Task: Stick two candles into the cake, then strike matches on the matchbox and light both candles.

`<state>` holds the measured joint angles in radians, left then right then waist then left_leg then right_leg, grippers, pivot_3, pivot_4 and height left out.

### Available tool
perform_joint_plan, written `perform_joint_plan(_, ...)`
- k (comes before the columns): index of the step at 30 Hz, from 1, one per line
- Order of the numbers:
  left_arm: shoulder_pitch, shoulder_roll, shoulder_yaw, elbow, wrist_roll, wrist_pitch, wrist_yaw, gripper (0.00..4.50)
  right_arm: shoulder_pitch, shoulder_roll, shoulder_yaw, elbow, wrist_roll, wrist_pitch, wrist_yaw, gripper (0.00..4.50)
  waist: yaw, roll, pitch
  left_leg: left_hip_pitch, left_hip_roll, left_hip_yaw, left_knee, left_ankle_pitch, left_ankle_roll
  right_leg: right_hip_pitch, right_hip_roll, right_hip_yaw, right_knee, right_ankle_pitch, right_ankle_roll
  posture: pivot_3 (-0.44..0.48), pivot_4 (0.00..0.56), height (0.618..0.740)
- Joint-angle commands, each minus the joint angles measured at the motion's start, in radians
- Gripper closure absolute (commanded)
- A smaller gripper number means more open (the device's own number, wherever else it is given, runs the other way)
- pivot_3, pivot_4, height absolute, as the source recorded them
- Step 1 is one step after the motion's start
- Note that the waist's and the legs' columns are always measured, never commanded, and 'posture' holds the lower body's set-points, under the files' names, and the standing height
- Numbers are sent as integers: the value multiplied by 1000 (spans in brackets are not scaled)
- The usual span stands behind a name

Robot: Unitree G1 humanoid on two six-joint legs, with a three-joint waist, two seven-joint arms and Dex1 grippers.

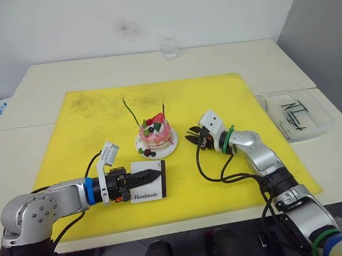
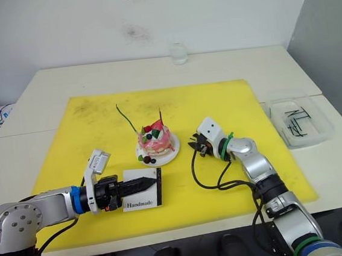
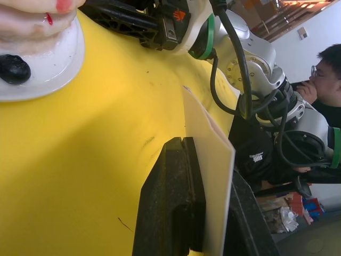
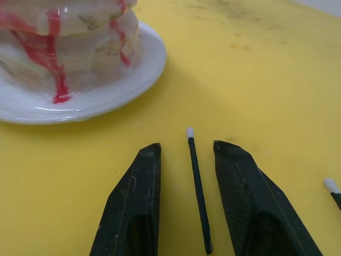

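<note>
Near the middle of the yellow mat [image 1: 86, 130] the cake [image 1: 156, 134] already carries both candles [image 1: 130, 110], so striking comes next: the left gripper [image 1: 151, 177], arm stretched low toward the front edge, is clamped on the matchbox [image 1: 147, 182], apparently holding it on edge. Just right of the cake, the right gripper [image 4: 186, 154] reaches in low, jaws parted astride a match [image 4: 197, 186] lying on the mat
</note>
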<state>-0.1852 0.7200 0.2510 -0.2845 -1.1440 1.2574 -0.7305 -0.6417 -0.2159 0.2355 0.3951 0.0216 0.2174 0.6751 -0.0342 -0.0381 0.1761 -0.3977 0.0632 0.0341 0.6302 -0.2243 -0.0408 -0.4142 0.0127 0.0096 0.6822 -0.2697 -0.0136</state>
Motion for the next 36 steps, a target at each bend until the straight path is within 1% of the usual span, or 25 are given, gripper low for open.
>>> perform_joint_plan(1,2,-4,7,-35,-20,-14,2,4500,7,12,-2,6,-19,30,-37,3872,0,0,0,0,0,0,0,0,0,0,0,0,0,0,0,0,150,735)
perform_joint_plan(3,3,-4,8,-36,-21,-13,4,4500,14,18,-4,-5,-13,36,-43,4487,0,0,0,0,0,0,0,0,0,0,0,0,0,1,0,0,150,735)
perform_joint_plan(9,7,-6,7,-36,-19,-13,9,4500,31,28,-8,-33,-8,44,-55,4487,0,0,0,0,0,0,0,0,0,0,0,0,0,1,0,0,150,735)
perform_joint_plan(12,4,-11,11,-33,-21,-14,20,4500,45,24,-14,-98,11,70,-38,4487,1,0,0,0,0,0,0,0,0,0,0,0,0,1,0,0,150,735)
perform_joint_plan(17,-21,-33,8,-20,-16,-19,52,4500,80,-22,-25,-317,46,182,0,4487,3,0,0,-2,1,0,0,0,0,-1,0,0,-1,1,0,0,150,735)
perform_joint_plan(19,-46,-52,0,-19,-24,-15,73,4500,91,-63,-32,-435,63,245,25,4487,4,0,0,-3,1,0,0,0,0,-2,0,0,-1,1,0,0,150,735)
perform_joint_plan(24,-125,-122,-36,-22,-21,-14,143,4500,155,-229,-62,-785,156,433,110,4487,9,0,0,-3,0,0,0,0,0,-2,0,0,-2,1,0,0,150,735)
perform_joint_plan(27,-171,-149,-52,-10,-13,-18,170,4500,188,-306,-71,-932,199,510,128,4487,8,0,0,-3,-1,0,0,0,0,-1,0,0,-2,1,0,0,150,735)
perform_joint_plan(29,-200,-168,-64,-4,-15,-20,183,4500,202,-348,-63,-1006,215,543,136,4487,7,0,0,-3,-1,0,0,0,0,-1,0,0,-2,1,0,0,150,735)
perform_joint_plan(31,-221,-177,-75,-2,-12,-18,188,4500,200,-378,-42,-1043,222,564,139,4487,2,0,0,-2,-1,0,0,0,0,-1,1,0,-2,1,0,0,150,735)
perform_joint_plan(36,-246,-179,-89,8,-13,-17,185,4500,155,-377,7,-1047,212,588,108,4487,1,0,0,-2,0,-2,0,0,0,-1,2,0,-1,1,0,0,150,735)
